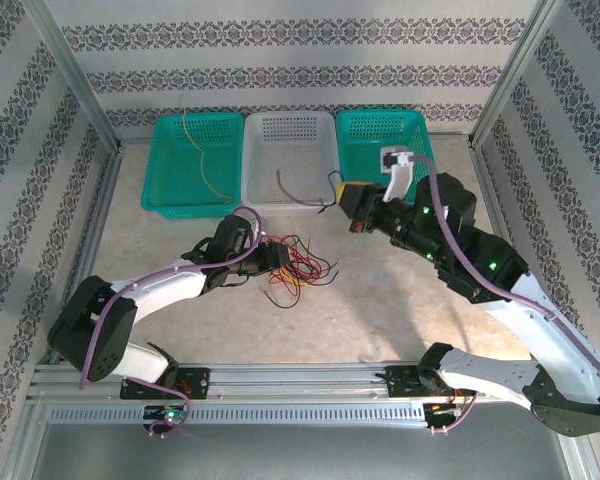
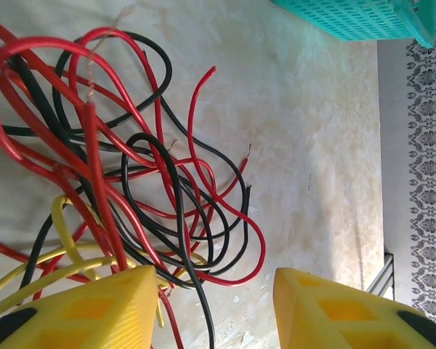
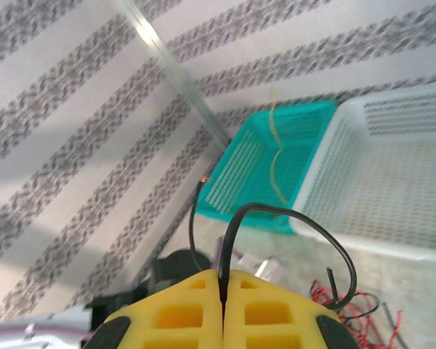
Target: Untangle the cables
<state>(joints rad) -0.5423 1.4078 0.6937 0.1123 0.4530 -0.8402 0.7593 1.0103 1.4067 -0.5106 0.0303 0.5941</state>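
Note:
A tangle of red, black and yellow cables (image 1: 298,268) lies on the table in the middle. My left gripper (image 1: 270,258) sits at its left edge. In the left wrist view the tangle (image 2: 131,182) spreads ahead of that gripper (image 2: 214,294), whose yellow fingers (image 2: 109,305) stand open, with a black and a red strand running into the gap beside the left finger. My right gripper (image 1: 335,195) hovers by the white basket's front edge. In its wrist view the right gripper (image 3: 223,276) is shut on a black cable (image 3: 305,215) that arcs up and then down to the right.
Three baskets line the back: teal (image 1: 190,205) with a thin yellow wire (image 1: 193,140) in it, white (image 1: 290,205) and empty, teal (image 1: 380,125) at the right. Metal frame posts and patterned walls enclose the table.

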